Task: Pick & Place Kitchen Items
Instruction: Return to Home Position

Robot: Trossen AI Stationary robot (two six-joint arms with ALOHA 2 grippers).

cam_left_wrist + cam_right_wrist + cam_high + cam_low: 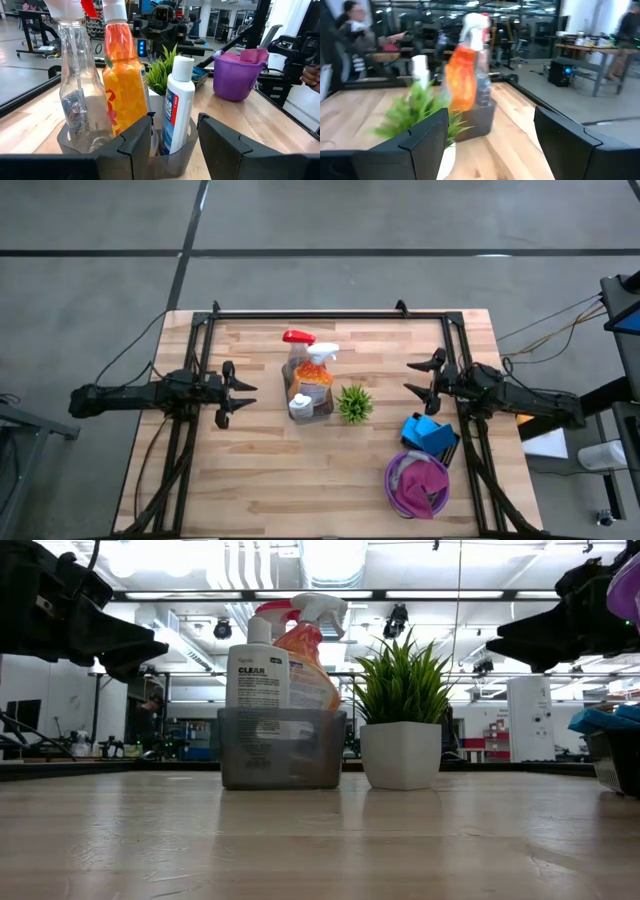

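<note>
The left gripper (240, 394) hangs over the left part of the wooden table (260, 480), pointing inward along the table's length. Its fingers are spread apart and hold nothing, and the left wrist view looks out between them.

Straight ahead of it, near the middle of the table, is a grey caddy (280, 748). Three bottles stand upright in it: a clear spray bottle with a red trigger (80, 90), an orange spray bottle with a white trigger (122, 85) and a white bottle with a blue label (178, 107). The caddy is nearer the left gripper than the right. Just beside it, on the right arm's side, is a small spiky green plant (353, 404) in a white pot.

The right gripper (415, 378) faces the left one from across the caddy and plant. Its fingers are also parted and empty.

The stowed items lie off the right gripper's line, beside its arm toward the near edge. Blue sponges (428, 432) are stacked in a black bin (618, 765), and next to it a purple bucket (392, 478) holds a magenta cloth (425, 485).

No task item lies loose on the bare wood, so sorting looks finished. To settle at rest, each arm seems to need only to draw back along its own axis, away from the upright bottles.
</note>
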